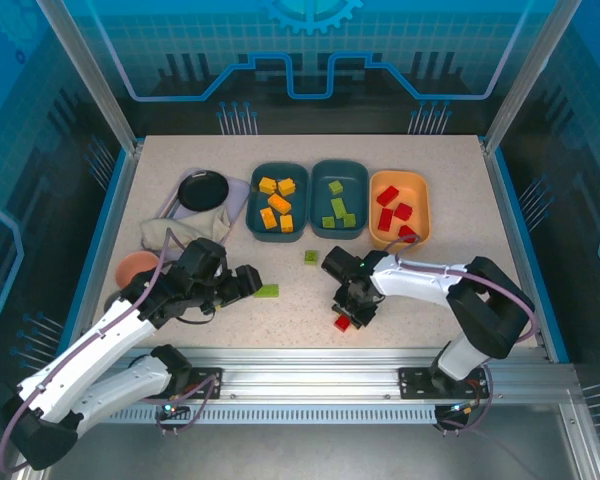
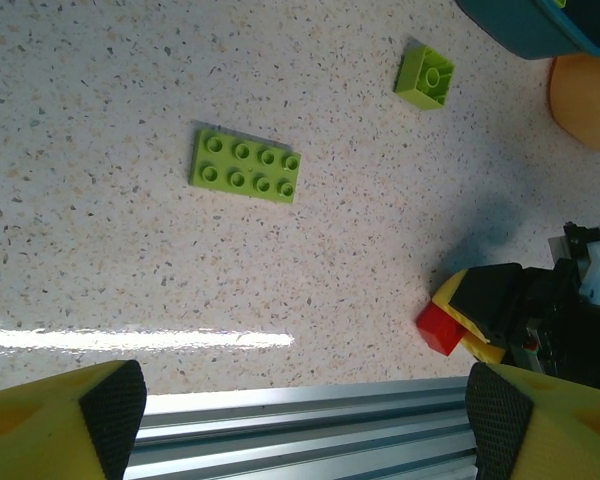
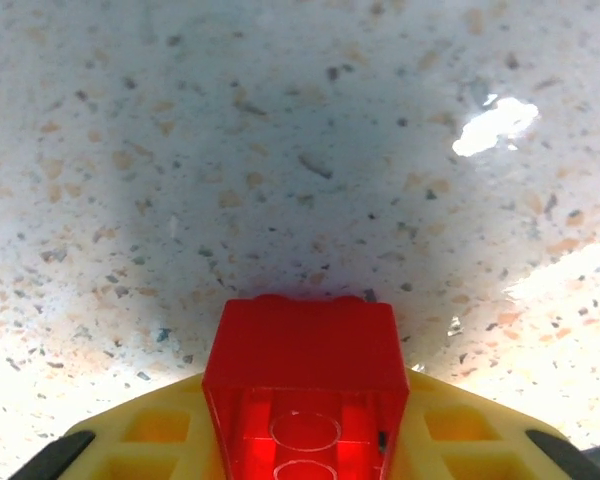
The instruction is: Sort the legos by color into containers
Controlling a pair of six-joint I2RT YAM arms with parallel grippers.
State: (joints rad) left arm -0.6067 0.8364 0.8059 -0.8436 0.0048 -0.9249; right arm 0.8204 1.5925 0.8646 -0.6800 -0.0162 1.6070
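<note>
My right gripper (image 1: pixel 351 314) is down at the tabletop near the front, shut on a red lego (image 3: pixel 302 350) that sits between its yellow fingers; the same red lego (image 1: pixel 342 322) shows in the top view. My left gripper (image 1: pixel 248 283) stands open with nothing in it, just left of a flat lime green lego (image 1: pixel 267 291). A small lime green lego (image 1: pixel 311 256) lies further back. At the back stand three containers: a teal tray (image 1: pixel 280 166) with orange-yellow legos, a teal tray (image 1: pixel 340 164) with green ones, and a pale orange tray (image 1: pixel 398 175) with red ones.
A black round bowl (image 1: pixel 202 190) rests on a lavender tray at the back left, with a crumpled cloth (image 1: pixel 175 235) in front of it. A salmon-pink bowl (image 1: pixel 137 266) sits by the left arm. The metal rail (image 1: pixel 310 370) runs along the near edge.
</note>
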